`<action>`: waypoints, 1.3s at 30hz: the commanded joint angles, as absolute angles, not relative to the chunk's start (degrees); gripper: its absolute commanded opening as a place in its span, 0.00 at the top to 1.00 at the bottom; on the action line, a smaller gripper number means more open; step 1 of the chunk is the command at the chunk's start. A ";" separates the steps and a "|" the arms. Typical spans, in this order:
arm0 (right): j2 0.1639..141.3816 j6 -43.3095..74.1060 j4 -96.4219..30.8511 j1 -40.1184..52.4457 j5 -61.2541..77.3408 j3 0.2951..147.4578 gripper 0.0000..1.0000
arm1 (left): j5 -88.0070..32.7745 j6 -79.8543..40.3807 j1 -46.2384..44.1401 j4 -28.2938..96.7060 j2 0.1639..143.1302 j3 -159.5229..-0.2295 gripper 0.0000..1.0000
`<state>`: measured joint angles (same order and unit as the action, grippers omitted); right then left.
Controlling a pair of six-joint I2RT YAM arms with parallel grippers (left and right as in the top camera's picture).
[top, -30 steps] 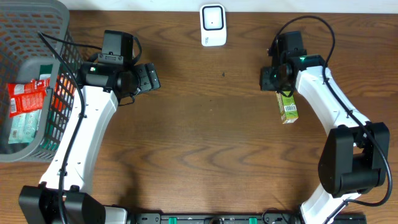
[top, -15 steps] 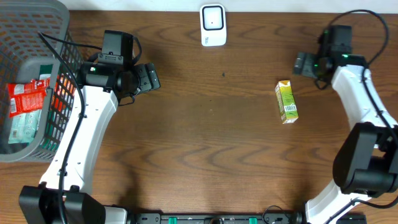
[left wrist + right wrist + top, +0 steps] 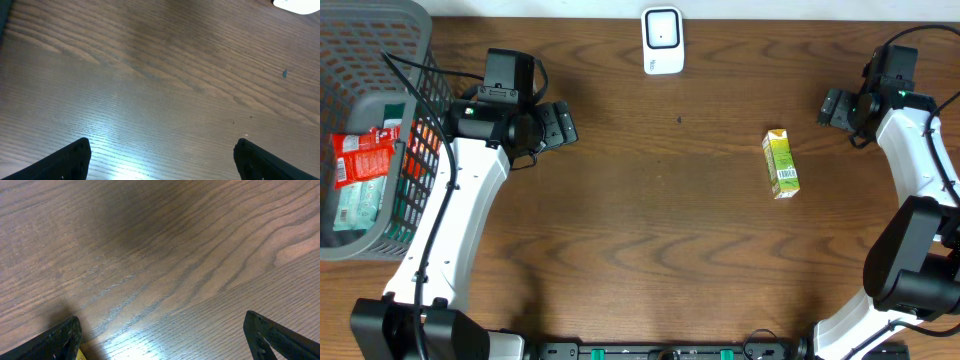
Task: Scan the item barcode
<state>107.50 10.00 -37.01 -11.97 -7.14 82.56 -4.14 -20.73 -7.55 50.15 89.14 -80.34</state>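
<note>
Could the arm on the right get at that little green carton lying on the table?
Probably yes. The carton lies alone on the bare table, and the right gripper hangs open just beyond it, with nothing between them.

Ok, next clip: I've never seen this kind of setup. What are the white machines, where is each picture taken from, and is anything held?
Those are two white robot arms at a wooden table, each ending in a two-finger gripper. The overhead picture looks straight down; the other two come from a camera on each wrist, so the dark shapes in their bottom corners are that arm's own fingers. On the table lie a small green carton, barcode up, and a white device, probably the scanner. A grey basket at the left holds packets. The left gripper and right gripper are both open and empty; the carton lies apart from both.
</note>
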 commanded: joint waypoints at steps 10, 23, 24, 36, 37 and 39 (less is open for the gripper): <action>106.39 10.00 -37.04 -11.92 -7.62 83.72 0.01 | -3.64 -23.31 -7.40 42.04 88.53 -80.82 0.27; 106.39 10.00 -37.04 -11.92 -7.64 83.72 0.01 | 2.66 -32.58 12.34 44.07 81.45 -103.79 0.36; 106.39 10.00 -37.04 -11.92 -7.62 83.72 0.01 | 2.66 -33.43 16.21 45.78 81.84 -103.72 0.36; 106.39 10.00 -37.04 -11.90 -7.64 83.72 0.01 | -2.15 -29.54 37.01 58.98 98.43 -103.68 0.07; 106.39 10.00 -37.04 -11.92 -7.62 83.72 0.01 | -3.36 -28.93 37.01 58.63 99.66 -103.68 0.07; 106.39 10.00 -37.04 -11.90 -7.62 83.72 0.01 | -6.07 -28.80 36.99 57.60 103.81 -103.68 0.07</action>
<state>107.50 10.00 -37.04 -11.94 -7.16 82.56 -1.21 -31.16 37.08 58.28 99.85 -103.90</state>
